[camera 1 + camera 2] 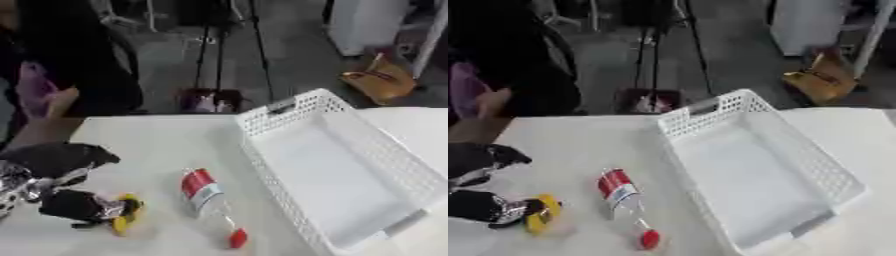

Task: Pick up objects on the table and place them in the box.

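Where the desk point(157, 140) met its left edge, the robot's left hand point(74, 205) lay low over the near-left part of the white surface, its black fingers spread open beside a small yellow object point(125, 214) that showed just past the fingertips; the object's exact shape could not be made out beyond a rounded yellow form with a dark patch. Above the hand, black and silver parts of the left arm point(52, 160) reached in from the left edge. Just to the right, apart from the hand, a clear plastic bottle point(208, 202) lay on its side near the front middle of the desk, with a red and white label around its upper part and its red cap point(238, 239) pointing toward the near edge. Farther right, beside the bottle but not touching it, the white perforated box point(289, 112) sat askew across the right half of the desk, one corner toward the far edge and a handle slot at its near-right end; its floor showed plain white. The robot's right hand showed in neither view.
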